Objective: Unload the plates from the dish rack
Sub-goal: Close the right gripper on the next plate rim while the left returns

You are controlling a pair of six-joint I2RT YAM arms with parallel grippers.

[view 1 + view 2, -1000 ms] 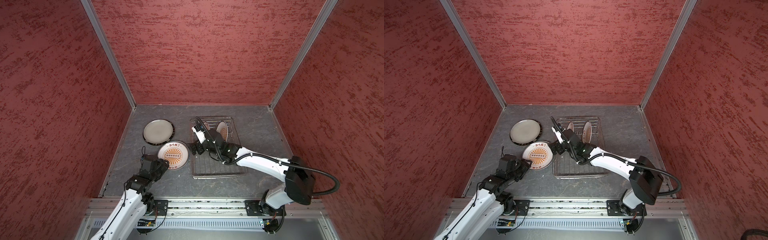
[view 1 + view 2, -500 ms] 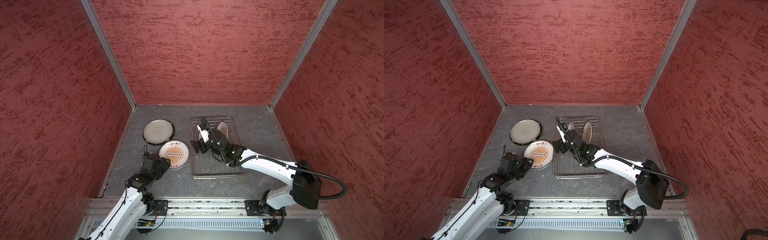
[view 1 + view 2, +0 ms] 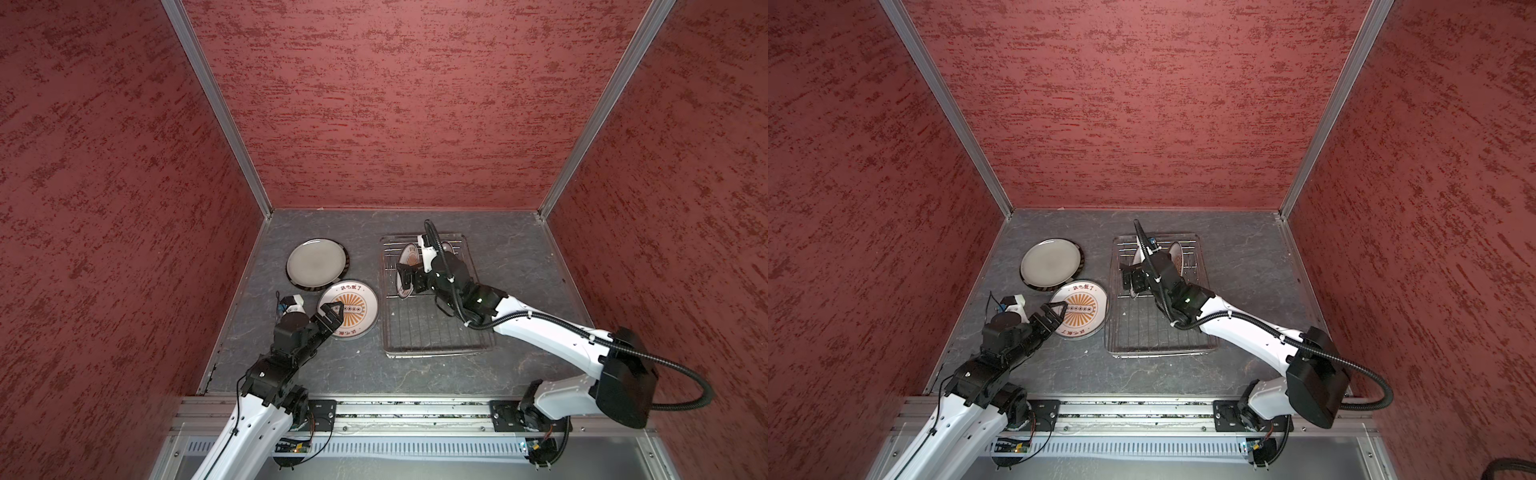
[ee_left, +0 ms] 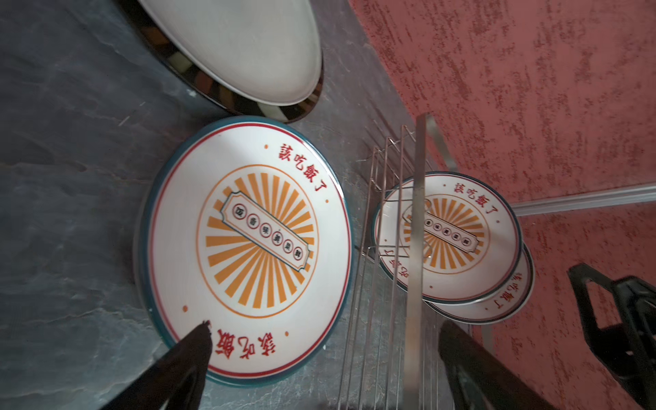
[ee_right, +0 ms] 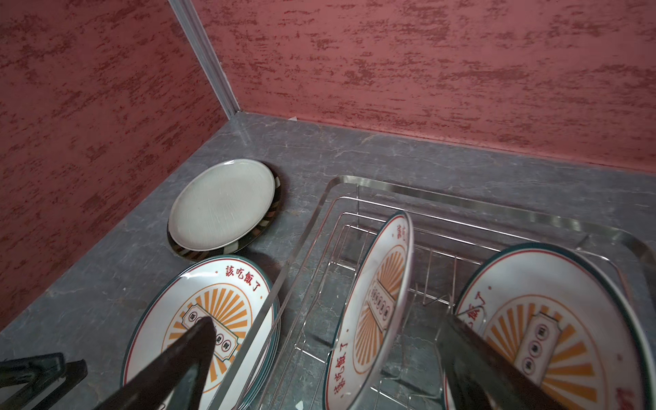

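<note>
Left gripper (image 3: pixel 331 319) just let go, jaws wide now, so the sunburst plate (image 3: pixel 353 309) lies flat on the table (image 3: pixel 519 257) beside the rack (image 3: pixel 432 354). Right gripper (image 3: pixel 405 280), open too, is not yet around the next upright plate (image 5: pixel 376 301).

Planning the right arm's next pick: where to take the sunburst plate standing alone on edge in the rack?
Probably pinch the upright plate by its top rim, right pincer from above: it stands on edge in the dish rack, bottom among wires.

orange sunburst plate (image 3: pixel 358 306), silver rack (image 3: pixel 432 332)
</note>
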